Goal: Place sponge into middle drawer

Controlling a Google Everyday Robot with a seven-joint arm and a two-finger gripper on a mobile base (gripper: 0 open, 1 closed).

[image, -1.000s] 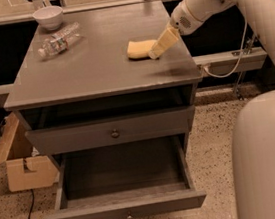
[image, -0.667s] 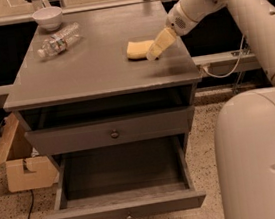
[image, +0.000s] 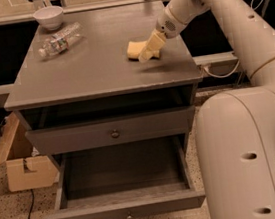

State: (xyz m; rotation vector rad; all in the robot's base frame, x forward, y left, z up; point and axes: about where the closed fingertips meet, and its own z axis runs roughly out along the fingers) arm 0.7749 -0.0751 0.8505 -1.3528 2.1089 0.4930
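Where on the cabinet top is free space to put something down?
The cabinet top is bare along its front and in the centre, between bottle and sponge. The open middle drawer is bare too. Crowded: back left with bowl and bottle; right side, where the gripper meets the sponge.

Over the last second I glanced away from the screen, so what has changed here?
The gripper has slid a little left, further over the sponge, and the arm has swung more into view at the right. The sponge still lies on the cabinet top, not lifted. The bottle, bowl and open lower drawer are as before.
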